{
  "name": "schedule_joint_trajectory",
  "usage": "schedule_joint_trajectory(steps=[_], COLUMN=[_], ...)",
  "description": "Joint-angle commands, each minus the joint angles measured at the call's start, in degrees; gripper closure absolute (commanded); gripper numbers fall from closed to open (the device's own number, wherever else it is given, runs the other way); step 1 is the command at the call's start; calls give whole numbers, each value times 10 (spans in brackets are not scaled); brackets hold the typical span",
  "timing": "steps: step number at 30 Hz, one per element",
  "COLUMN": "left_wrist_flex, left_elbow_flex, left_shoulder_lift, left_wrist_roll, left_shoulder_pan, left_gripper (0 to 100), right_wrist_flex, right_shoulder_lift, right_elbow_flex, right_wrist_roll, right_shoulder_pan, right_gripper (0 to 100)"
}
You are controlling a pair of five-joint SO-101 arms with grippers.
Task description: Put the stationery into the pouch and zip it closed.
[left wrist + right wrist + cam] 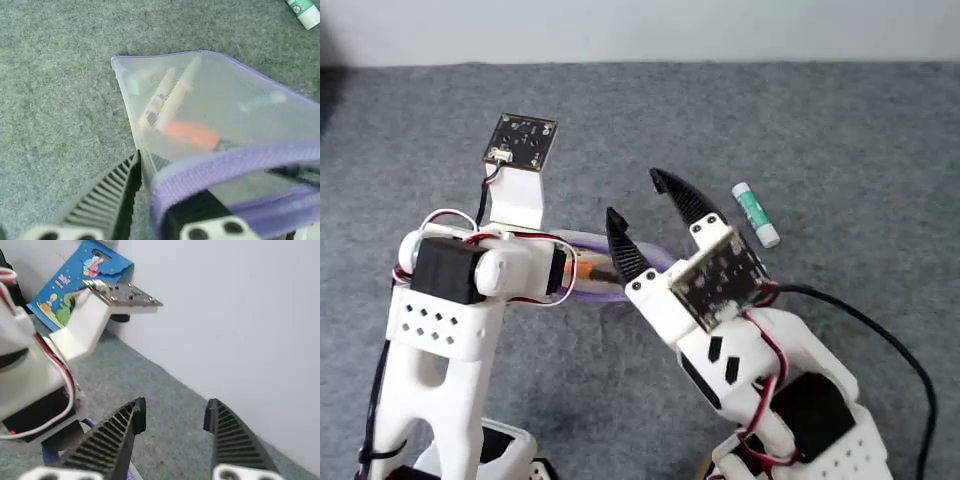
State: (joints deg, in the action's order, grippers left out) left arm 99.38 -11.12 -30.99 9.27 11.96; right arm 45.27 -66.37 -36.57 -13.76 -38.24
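Left gripper (150, 175): clamped on the pouch's purple edge, 1 ribbed black finger (112, 197) outside the clear wall and the other under the trim.
Pouch (210, 100): translucent with purple zip trim, held up at a tilt over the grey carpet (55, 90); in the high view it sits between the 2 arms, mostly hidden under the left arm (450, 290).
Pouch contents: 2 pale pen-like sticks (167, 97) lying side by side, an orange piece (192, 134) below them and a pale green piece farther along; what each one is cannot be told through the wall.
Zip: the 2 purple bands stand apart close to the gripper, so the mouth looks unzipped there.
Glue stick (756, 215): white with a green label, lying flat on the carpet outside the pouch, near the right gripper's outer finger but not touching it.
Right gripper (632, 194): jaws spread wide with nothing between them, raised above the pouch and pointing toward the white wall (240, 315).
Blue card (75, 285): leaning against that wall behind the left arm.
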Motion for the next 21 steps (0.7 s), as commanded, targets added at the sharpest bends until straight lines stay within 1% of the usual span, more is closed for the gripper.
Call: schedule_joint_trajectory(steps=[1,3,7,10,13,16,21], left_wrist_flex=[-11,-11,-10,-8,-7,-7,-6], left_elbow_flex=[34,34,34,34,34,34,34], left_shoulder_lift=[-2,-2,-3,-3,-4,-4,-7], left_wrist_roll=[7,7,7,7,7,7,5], left_shoulder_pan=[5,5,5,5,5,5,5], left_gripper=[988,988,988,988,988,988,988], right_wrist_flex=[-2,0,2,9,9,33,144], right_shoulder_lift=[-12,-7,9,58,135,219,382], right_elbow_flex=[9,23,28,38,57,99,207], right_wrist_roll=[-5,-2,61,101,141,172,222], right_shoulder_pan=[11,21,111,198,264,303,333], right_gripper=[790,790,799,862,912,893,809])
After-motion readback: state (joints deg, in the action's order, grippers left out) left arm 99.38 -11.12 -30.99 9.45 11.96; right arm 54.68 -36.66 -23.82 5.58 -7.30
